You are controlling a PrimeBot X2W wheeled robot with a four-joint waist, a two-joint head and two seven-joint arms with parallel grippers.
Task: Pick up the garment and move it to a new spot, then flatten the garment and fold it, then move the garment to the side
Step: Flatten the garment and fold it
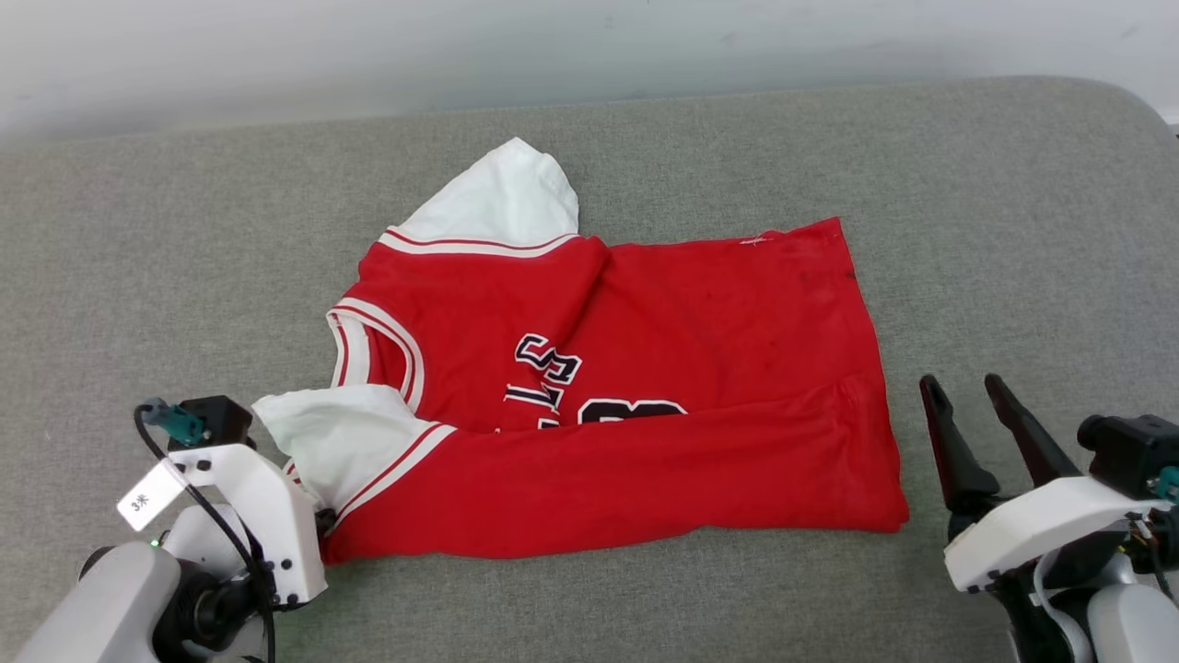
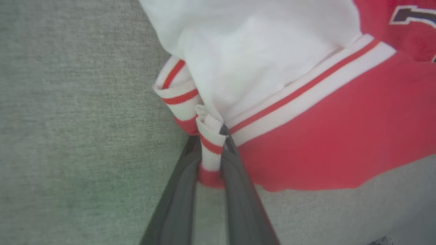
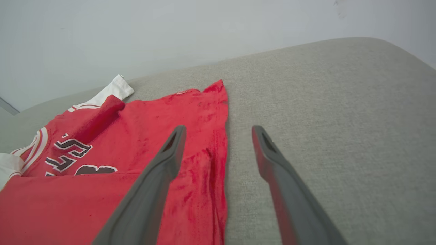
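The garment lies on the grey padded surface. It is a red top with white sleeves and striped trim, its near long edge folded over the dark chest lettering. My left gripper is at its near-left corner, the fingertips hidden under the wrist. In the left wrist view that gripper is shut on the bunched striped trim of the near sleeve of the garment. My right gripper stands open just right of the hem. In the right wrist view the right gripper holds nothing, and the garment's hem edge runs between its fingers.
A pale wall rises behind the far edge of the grey surface. The surface's far-right corner is rounded. Bare grey fabric stretches right of the garment and to its left.
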